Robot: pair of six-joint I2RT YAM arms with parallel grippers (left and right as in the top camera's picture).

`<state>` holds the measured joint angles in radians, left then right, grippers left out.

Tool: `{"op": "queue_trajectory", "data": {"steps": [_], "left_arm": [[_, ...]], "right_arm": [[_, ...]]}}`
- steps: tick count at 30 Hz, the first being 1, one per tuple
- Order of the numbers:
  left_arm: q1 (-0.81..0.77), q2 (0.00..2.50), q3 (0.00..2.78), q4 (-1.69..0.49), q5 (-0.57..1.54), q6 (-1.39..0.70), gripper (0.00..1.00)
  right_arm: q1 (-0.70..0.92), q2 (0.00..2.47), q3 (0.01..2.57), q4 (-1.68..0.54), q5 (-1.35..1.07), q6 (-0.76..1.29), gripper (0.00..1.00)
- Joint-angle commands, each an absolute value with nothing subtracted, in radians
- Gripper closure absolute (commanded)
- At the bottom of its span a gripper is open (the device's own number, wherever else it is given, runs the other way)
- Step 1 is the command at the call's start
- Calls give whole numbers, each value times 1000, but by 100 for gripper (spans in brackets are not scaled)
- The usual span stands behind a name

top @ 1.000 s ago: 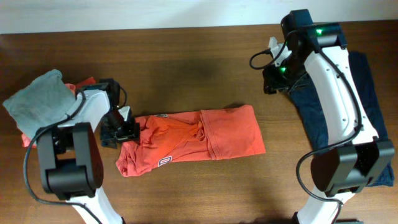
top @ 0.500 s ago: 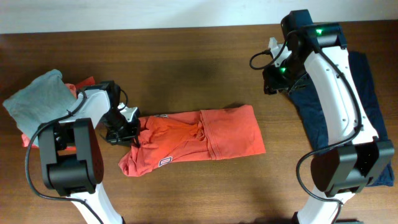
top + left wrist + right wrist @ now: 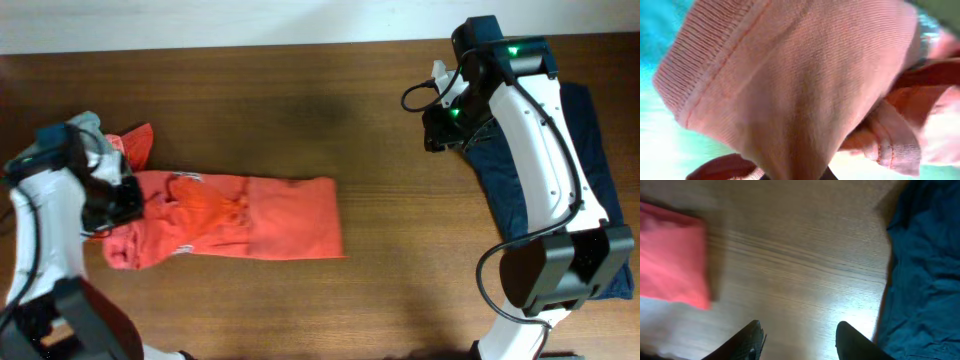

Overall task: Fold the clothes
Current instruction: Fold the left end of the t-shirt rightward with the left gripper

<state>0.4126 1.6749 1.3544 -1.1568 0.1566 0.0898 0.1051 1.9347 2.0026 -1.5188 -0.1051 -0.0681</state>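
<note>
The red-orange T-shirt [image 3: 260, 215] lies stretched in a long bunched strip on the left half of the table. My left gripper [image 3: 112, 203] is shut on its left end. In the left wrist view the shirt's cloth [image 3: 790, 85] fills the frame, and a ribbed hem gathers down into the left gripper [image 3: 795, 175], hiding the fingertips. The navy garment [image 3: 598, 135] lies at the far right, partly under my right arm. My right gripper [image 3: 440, 130] hangs open over bare wood just left of it. In the right wrist view that gripper [image 3: 800, 340] holds nothing, the navy garment [image 3: 925, 265] is to its right, and the T-shirt's edge [image 3: 670, 260] shows far left.
A light-grey folded shirt [image 3: 92, 128] and an orange-red folded shirt [image 3: 135, 148] sit at the back left, close behind my left arm. The table's far edge runs along the top of the overhead view.
My left gripper has shut on the T-shirt's left end and pulled it well to the left, drawing the whole shirt with it. The right arm has not moved.
</note>
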Motion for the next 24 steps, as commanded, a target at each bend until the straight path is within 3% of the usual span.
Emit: {"op": "queue_trajectory", "data": {"steps": [1, 11, 24], "left_arm": [[421, 1637, 1381, -1169, 302, 110, 94], [181, 1637, 1384, -1173, 487, 119, 95], [-94, 1637, 1386, -1039, 484, -35, 95]], "right_arm": [[103, 1937, 1997, -1523, -96, -70, 48], [103, 1937, 1997, -1527, -96, -70, 47], [103, 1936, 1997, -1534, -96, -70, 48]]}}
